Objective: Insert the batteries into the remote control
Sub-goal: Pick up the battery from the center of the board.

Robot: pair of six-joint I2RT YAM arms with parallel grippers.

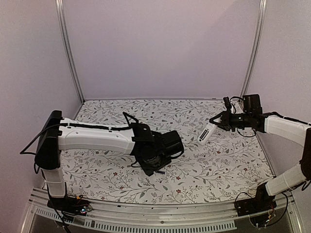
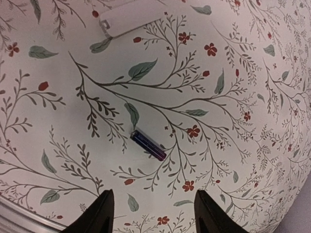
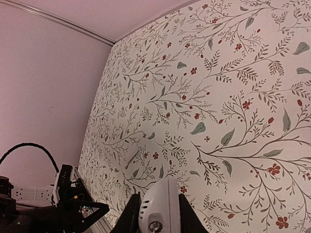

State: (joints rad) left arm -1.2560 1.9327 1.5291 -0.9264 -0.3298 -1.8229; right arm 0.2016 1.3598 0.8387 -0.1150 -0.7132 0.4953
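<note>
1. Two arms over a floral worktop. The left one reaches to the middle, a little toward the near edge, wrist turned down.
2. Fingers of the left gripper stand apart with nothing between them, clear of the cloth.
3. One battery, a dark stick, lies flat and slantwise on the worktop just ahead of those fingertips, touching neither.
4. Beyond it, well apart, something white shows, cut off by the top of the left wrist view. Cannot tell what it is.
5. Toward the right edge, the remote is held off the worktop, slanting, its free end lower and pointing left.
6. Clamped on the remote's upper end is the right gripper. Its wrist view shows the white body sitting tight between both fingers.
</note>
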